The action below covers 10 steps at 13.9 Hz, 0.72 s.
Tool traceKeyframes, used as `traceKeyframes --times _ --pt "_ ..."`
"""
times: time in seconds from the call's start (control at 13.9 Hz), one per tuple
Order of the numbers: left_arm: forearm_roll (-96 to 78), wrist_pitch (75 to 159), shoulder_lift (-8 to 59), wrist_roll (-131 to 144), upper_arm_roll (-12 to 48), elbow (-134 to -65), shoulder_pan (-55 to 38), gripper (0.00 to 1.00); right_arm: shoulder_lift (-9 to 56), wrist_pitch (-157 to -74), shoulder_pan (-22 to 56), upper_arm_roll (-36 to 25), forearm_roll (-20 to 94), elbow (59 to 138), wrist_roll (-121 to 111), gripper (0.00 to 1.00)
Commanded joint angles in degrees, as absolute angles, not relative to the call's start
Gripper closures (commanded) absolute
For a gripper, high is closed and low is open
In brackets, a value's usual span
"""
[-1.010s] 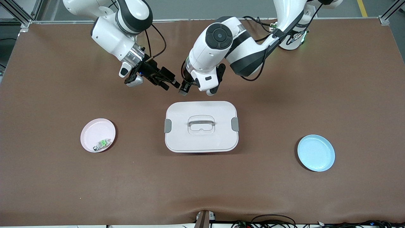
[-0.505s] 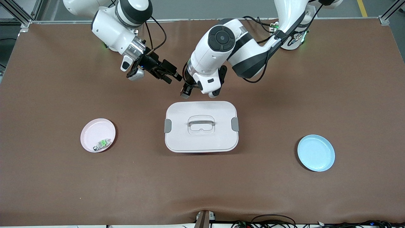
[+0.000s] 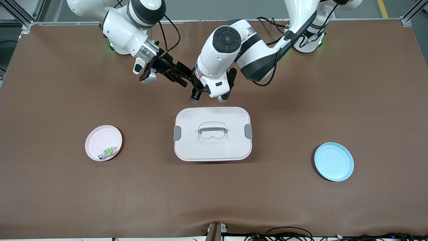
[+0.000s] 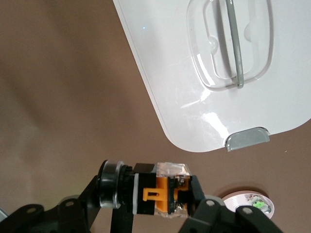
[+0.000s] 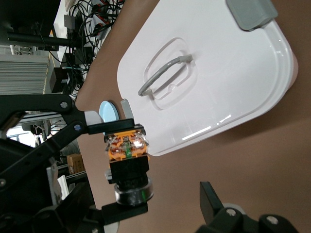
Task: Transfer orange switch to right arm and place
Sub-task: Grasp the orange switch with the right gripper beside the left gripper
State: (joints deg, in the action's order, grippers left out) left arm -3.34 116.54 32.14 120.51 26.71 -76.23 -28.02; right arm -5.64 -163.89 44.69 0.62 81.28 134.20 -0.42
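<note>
Over the brown desk (image 3: 67, 201), above bare mat beside the white lidded box (image 3: 212, 134), my left hand (image 3: 195, 97) clamps the orange switch (image 4: 160, 195), a light, rigid, probably slick block; my right hand (image 3: 180, 76), jaws spread, should take its free middle.

The right gripper (image 3: 183, 77) has swung toward 3 o'clock, closing on the left gripper (image 3: 195, 97), whose switch (image 4: 160, 194) now sits just beside its fingertips

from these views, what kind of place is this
Probably a robotics lab test bench: two white jointed robot arms mounted on a brown mat-covered table, an aluminium frame post at its corner, and a tangle of black cables and equipment beside the table.
</note>
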Motion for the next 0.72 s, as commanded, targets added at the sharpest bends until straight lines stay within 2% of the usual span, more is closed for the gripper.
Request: traceKeyframes --times 0.0,0.22,0.43,0.51,0.58,0.65 --pt "-2.64 116.46 33.05 121.64 26.02 -74.27 -29.00 1.00 -1.68 -166.63 45.96 0.62 83.14 130.44 -0.53 0.00" --pt "-2.64 116.46 33.05 121.64 26.02 -74.27 -29.00 1.00 1.84 -168.13 47.02 0.62 84.99 127.71 -1.23 0.00" --pt "-2.64 116.37 33.05 121.64 26.02 -74.27 -28.92 1.00 2.37 -168.22 46.93 0.62 84.99 127.00 -1.32 0.00" --pt "-2.64 116.45 33.05 121.64 26.02 -74.27 -28.92 1.00 2.29 -168.22 46.93 0.62 84.99 127.00 -1.32 0.05" --pt "-2.64 116.37 33.05 121.64 26.02 -74.27 -28.92 1.00 2.29 -168.22 46.93 0.53 84.99 127.09 -1.41 0.32" --pt "-2.64 116.37 33.05 121.64 26.02 -74.27 -28.92 1.00 2.29 -168.22 46.93 0.61 84.99 127.00 -1.49 0.84"
